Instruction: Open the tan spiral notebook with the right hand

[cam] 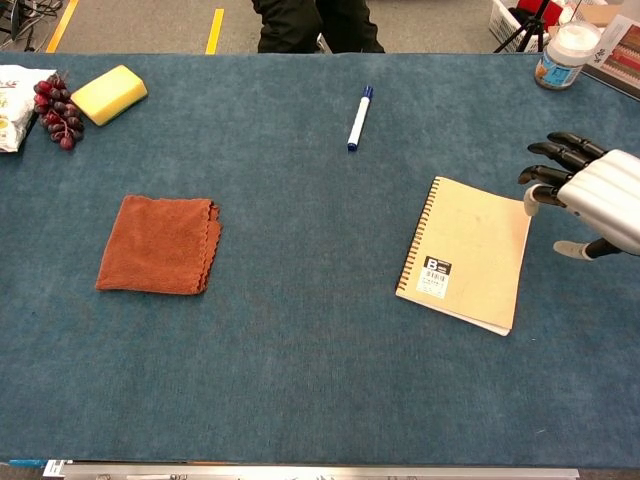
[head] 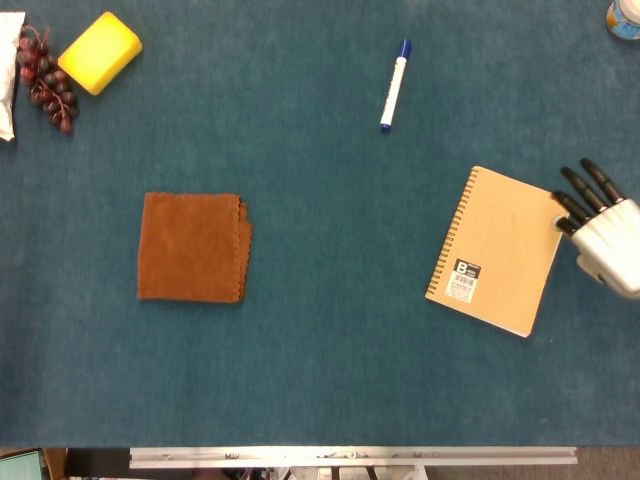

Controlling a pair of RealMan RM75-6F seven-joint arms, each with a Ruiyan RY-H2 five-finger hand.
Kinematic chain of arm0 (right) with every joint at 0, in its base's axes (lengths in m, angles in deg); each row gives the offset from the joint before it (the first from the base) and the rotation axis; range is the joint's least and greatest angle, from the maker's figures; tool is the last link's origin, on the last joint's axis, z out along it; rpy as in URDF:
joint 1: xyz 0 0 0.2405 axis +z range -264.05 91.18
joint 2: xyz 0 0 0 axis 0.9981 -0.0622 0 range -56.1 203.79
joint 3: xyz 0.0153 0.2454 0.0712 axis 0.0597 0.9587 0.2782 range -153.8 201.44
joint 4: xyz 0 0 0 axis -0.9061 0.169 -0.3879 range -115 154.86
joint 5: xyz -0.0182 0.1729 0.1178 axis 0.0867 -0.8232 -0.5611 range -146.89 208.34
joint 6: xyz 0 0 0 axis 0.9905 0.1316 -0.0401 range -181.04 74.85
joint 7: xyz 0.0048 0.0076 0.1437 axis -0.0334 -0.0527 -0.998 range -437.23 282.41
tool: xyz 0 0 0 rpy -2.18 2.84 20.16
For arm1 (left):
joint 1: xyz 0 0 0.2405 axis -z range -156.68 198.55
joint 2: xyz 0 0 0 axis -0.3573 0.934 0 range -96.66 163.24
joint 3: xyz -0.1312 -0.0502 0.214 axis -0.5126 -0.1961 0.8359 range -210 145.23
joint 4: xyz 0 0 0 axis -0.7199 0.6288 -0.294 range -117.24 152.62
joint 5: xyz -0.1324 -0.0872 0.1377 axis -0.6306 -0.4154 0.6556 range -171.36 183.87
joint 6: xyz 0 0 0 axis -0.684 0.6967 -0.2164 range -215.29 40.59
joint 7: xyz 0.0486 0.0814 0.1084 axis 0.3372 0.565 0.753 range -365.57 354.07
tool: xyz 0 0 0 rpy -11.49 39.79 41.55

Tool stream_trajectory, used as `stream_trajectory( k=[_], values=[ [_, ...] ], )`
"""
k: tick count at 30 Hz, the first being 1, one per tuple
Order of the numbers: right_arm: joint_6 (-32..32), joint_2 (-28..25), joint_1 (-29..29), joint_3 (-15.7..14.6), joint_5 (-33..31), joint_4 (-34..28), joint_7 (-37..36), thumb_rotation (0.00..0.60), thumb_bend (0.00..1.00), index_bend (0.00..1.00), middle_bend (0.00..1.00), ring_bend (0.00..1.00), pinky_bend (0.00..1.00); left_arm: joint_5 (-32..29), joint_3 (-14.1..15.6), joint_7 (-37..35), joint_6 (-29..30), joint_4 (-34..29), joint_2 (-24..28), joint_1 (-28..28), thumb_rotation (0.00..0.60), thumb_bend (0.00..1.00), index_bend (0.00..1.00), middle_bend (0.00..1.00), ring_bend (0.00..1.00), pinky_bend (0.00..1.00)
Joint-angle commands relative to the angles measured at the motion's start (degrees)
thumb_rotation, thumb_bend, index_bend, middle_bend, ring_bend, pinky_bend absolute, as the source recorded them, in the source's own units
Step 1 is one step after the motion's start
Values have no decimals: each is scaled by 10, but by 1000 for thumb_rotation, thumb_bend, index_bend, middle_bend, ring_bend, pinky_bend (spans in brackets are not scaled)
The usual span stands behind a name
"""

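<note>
The tan spiral notebook (head: pixel 500 250) lies closed on the blue table, right of centre, its wire binding along the left edge and a barcode label near its lower left corner; the chest view shows the notebook (cam: pixel 468 253) too. My right hand (head: pixel 600 225) reaches in from the right edge, white with dark fingers spread, fingertips by the notebook's upper right corner. In the chest view the right hand (cam: pixel 585 190) hovers just beside that edge and holds nothing. My left hand appears in neither view.
A blue and white marker (head: pixel 395 84) lies beyond the notebook. A folded brown cloth (head: pixel 192 247) sits left of centre. A yellow sponge (head: pixel 99 51), dark grapes (head: pixel 46 80) and a white jar (cam: pixel 566 55) occupy the far corners.
</note>
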Motion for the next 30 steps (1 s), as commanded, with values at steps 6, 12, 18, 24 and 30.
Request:
stream_trajectory(
  k=[6,12,18,24,30],
  values=[
    [6,51,22,-13,8,68,-12,600,120,453,276,74,71,0,1,-4,1,4,0,-2,600,263,168,104,99,55],
    [6,73,26,-23,4,105,-21,600,120,453,263,74,70,-1,1,-8,3,7,1,-5,600,262,168,104,99,55],
    [3,90,29,-30,0,130,-28,600,120,453,249,62,71,-2,3,-13,0,10,2,-7,600,262,168,104,99,55],
    [-4,111,32,-34,-3,154,-37,600,120,453,247,58,71,-1,1,-18,3,12,2,-8,600,263,168,104,99,55],
    [-16,128,34,-34,-7,179,-50,600,120,453,247,58,71,-1,2,-20,1,15,2,-8,600,263,168,104,99,55]
  ],
)
